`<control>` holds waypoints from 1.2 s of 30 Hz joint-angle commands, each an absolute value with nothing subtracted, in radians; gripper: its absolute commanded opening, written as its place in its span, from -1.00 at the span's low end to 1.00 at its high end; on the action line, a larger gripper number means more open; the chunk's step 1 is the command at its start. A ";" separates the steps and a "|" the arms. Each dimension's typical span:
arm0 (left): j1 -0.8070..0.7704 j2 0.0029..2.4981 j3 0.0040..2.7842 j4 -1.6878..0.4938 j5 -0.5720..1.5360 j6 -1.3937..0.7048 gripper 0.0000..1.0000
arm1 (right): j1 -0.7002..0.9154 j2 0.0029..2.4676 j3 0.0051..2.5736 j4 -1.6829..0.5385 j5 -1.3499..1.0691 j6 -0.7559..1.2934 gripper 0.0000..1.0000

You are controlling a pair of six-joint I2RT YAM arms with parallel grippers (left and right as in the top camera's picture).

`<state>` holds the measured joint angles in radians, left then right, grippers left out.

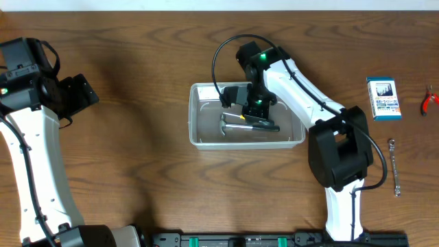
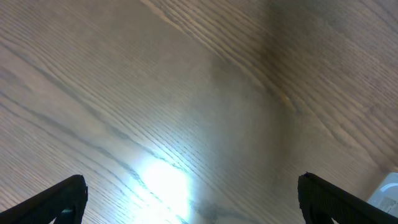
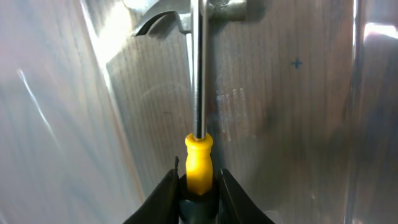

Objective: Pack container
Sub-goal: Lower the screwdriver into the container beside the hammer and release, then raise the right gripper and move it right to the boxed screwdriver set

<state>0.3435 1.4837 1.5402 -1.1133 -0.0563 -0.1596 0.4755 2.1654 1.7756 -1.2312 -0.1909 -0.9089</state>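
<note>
Right end effector (image 3: 196,178) straddles the screwdriver (image 1: 238,127) in the container (image 1: 199,142), grip unclear; left end effector (image 2: 191,182) spread; blue-and-white box (image 1: 383,99), red pliers (image 1: 429,101), wrench (image 1: 394,167) lie aside

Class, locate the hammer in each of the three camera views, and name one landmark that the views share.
Overhead: hammer lies inside the container, centre of picture.
Left wrist: not in it.
Right wrist: centre, screwdriver shaft rising from the right gripper, hammer head at top.
Shared landmark: the container's clear floor, overhead and right wrist.
</note>
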 commanded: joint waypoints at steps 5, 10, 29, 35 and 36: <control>0.346 1.476 1.556 -1.114 -0.065 -0.154 0.96 | 0.467 2.193 1.772 -1.218 -0.218 -0.904 -0.52; 0.346 1.476 1.556 -1.114 -0.065 -0.154 0.96 | 0.463 2.206 1.772 -1.214 -0.218 -0.882 -0.46; 0.346 1.476 1.556 -1.114 -0.065 -0.154 0.96 | 0.437 2.078 2.036 -1.422 -0.210 -0.775 0.35; 0.346 1.476 1.556 -1.114 -0.065 -0.154 0.96 | 0.373 1.961 2.131 -1.522 -0.180 -0.737 0.99; 0.346 1.476 1.556 -1.114 -0.065 -0.154 0.96 | 0.354 1.931 2.136 -1.532 -0.180 -0.737 0.99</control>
